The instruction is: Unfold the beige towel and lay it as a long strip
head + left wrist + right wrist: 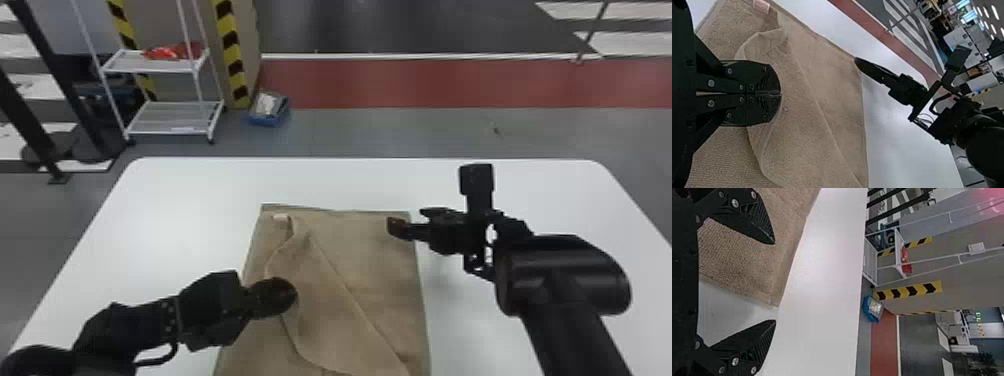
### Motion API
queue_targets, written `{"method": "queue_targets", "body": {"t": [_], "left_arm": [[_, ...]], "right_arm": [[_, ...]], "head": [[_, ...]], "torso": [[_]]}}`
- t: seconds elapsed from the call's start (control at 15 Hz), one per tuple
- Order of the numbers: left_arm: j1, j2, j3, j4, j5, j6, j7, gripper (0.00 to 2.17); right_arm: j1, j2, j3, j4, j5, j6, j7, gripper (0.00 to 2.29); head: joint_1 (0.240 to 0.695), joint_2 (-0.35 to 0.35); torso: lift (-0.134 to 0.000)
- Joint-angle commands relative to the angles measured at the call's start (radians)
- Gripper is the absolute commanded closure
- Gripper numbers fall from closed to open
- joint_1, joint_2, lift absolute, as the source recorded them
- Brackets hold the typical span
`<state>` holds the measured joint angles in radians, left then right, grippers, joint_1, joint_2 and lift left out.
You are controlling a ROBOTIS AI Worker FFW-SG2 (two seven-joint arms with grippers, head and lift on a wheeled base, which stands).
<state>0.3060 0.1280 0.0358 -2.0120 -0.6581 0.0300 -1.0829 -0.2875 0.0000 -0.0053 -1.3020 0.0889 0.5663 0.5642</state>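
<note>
I have a white rounded-corner table (175, 200) before me, and on the floor behind it a white wheeled rack (170, 120) with a red item (167, 52) on its upper shelf. The beige cloth towel (370, 260) lies on the table, a loose flap folded over it. My black left gripper (289, 296) has its fingers together, clamped on the flap. My black right gripper (411, 220) holds nothing, fingers wide apart at the towel's far right corner. A blue bin (260, 120) by the rack holds something whitish.
</note>
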Motion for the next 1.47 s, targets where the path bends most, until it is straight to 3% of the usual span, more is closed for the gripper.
{"method": "queue_targets", "body": {"t": [0.0,0.13,0.27,0.47,0.67,1.0,1.2,1.4], "left_arm": [[-0.035,0.01,-0.033,0.027,0.0,0.0,-0.002,1.71],[-0.053,0.016,-0.056,0.041,0.002,0.0,-0.002,1.71],[-0.056,0.018,-0.057,0.045,0.002,0.0,-0.002,1.71],[-0.064,0.022,-0.06,0.053,0.002,0.0,-0.005,1.71],[-0.065,0.024,-0.062,0.055,0.002,0.0,-0.006,1.71],[-0.09,0.024,-0.048,0.064,0.006,0.0,0.0,1.71],[-0.148,0.018,-0.011,0.081,0.009,0.012,0.004,1.71],[-0.203,0.012,0.03,0.111,0.023,0.031,0.023,1.71]], "right_arm": [[-0.027,0.001,0.005,0.039,0.032,0.019,0.0,0.23],[-0.028,0.001,-0.001,0.047,0.034,0.019,0.013,0.41],[-0.028,0.001,0.001,0.047,0.032,0.013,0.013,0.74],[-0.028,0.001,0.001,0.047,0.034,0.01,0.013,1.54],[-0.038,0.001,0.001,0.049,0.045,0.013,0.009,2.02],[-0.033,0.001,-0.078,0.027,0.048,0.025,0.005,2.13],[0.016,-0.009,-0.216,-0.108,0.046,0.139,0.008,2.13],[0.174,-0.044,-0.409,-0.3,0.006,0.194,0.014,2.13]], "head": [[0.695,0.007],[0.695,-0.002],[0.695,-0.018],[0.695,-0.02],[0.695,-0.021],[0.695,-0.031],[0.695,-0.064],[0.695,-0.117]], "torso": [[-0.111],[-0.111],[-0.111],[-0.111],[-0.111],[-0.111],[-0.111],[-0.111]]}}
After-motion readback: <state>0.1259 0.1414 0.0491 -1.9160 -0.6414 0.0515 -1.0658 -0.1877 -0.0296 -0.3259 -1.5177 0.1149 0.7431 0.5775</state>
